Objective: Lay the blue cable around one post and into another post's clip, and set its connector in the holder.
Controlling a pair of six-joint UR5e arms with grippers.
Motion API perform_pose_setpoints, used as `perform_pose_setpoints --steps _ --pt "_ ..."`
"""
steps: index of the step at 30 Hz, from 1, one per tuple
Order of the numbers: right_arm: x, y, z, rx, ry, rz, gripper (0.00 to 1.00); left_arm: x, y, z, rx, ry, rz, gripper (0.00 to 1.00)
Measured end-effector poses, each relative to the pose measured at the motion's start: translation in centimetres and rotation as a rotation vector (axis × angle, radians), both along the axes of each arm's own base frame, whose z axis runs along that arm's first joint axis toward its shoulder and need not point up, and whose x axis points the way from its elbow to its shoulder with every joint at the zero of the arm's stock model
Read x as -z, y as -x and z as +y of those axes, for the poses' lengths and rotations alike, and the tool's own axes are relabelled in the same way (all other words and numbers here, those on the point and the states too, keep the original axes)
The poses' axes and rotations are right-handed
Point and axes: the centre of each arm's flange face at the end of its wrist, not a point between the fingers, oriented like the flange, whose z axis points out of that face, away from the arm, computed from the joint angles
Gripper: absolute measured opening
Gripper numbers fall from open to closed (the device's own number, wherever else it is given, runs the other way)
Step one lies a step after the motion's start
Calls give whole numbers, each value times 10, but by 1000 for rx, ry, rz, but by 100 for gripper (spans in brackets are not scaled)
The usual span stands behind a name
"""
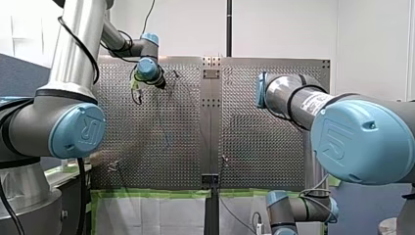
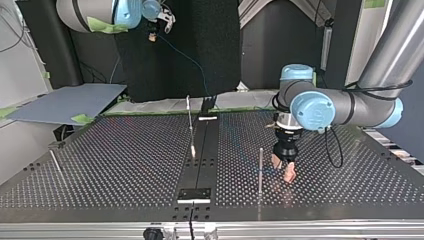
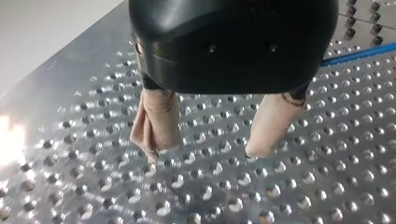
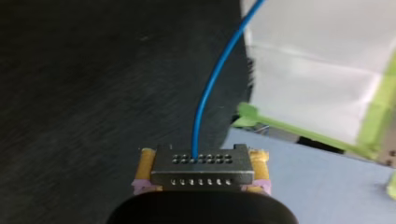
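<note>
Holding the connector high over the far left of the top view, my right gripper had its yellow pads closed on the plug's two sides. The cable ran out of the plug's face. I judged the height was meant to keep the slack off the posts until routing began. From there the cable dropped toward the far edge of the table. In the left wrist view a stretch of it lay flat on the plate just beyond my left gripper.

That gripper hung low over the plate, just right of the near post in the top view. Its beige pads were spread wide with nothing between them. I took that as a ready stance, to pick up the line and lead it round that post. I could not see the cable round any post or in a clip.

By count there were one cable, one connector, two grippers and three posts: the near post, a middle post and a leaning post at the top view's left. Small fittings sat on the centre strip; which was the holder I could not tell.
</note>
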Motion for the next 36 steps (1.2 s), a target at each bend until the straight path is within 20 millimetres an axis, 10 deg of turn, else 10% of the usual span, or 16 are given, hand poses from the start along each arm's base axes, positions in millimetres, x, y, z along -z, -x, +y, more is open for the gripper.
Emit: perform_pose_setpoints --steps 10,26,36 --pt "-40 -28 -63 -18 158 -61 1 6 0 11 -34 -5 16 100" --pt "-120 -15 -153 -19 201 -87 1 7 -3 21 -52 -16 22 100" --pt "-169 -29 -174 -110 235 -121 1 8 -2 22 -54 -19 29 100"
